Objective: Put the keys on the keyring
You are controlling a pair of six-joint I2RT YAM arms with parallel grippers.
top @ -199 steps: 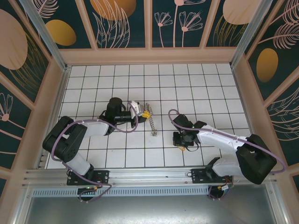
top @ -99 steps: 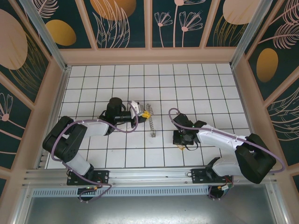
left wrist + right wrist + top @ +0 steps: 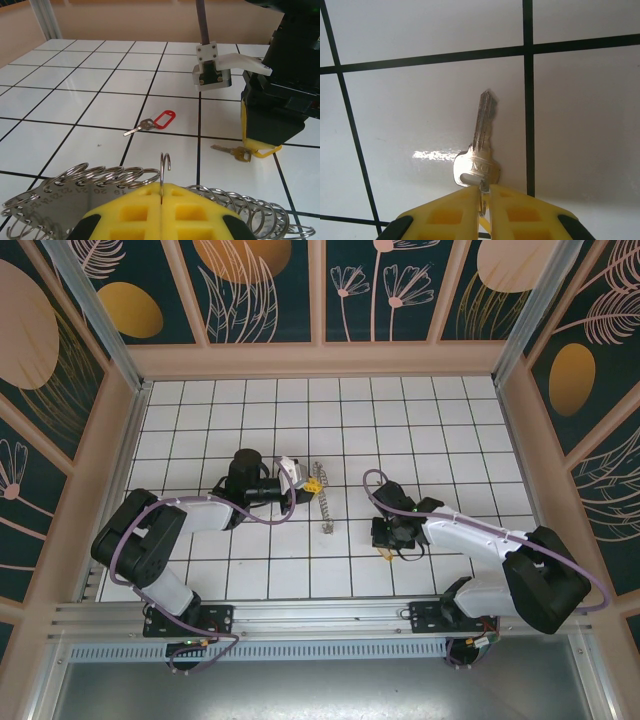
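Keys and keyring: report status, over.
Left gripper shut on keyring. Right gripper part open over yellow-tag key at its head. Red-tag key loose on table. Neither key threaded.

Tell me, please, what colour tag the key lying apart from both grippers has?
Red; the tag shows best in the left wrist view.

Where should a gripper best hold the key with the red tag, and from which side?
Probably the red tag: it is broader than its thin key, and both lie flat on the table. Come straight down from above, fingers across the tag's short width.
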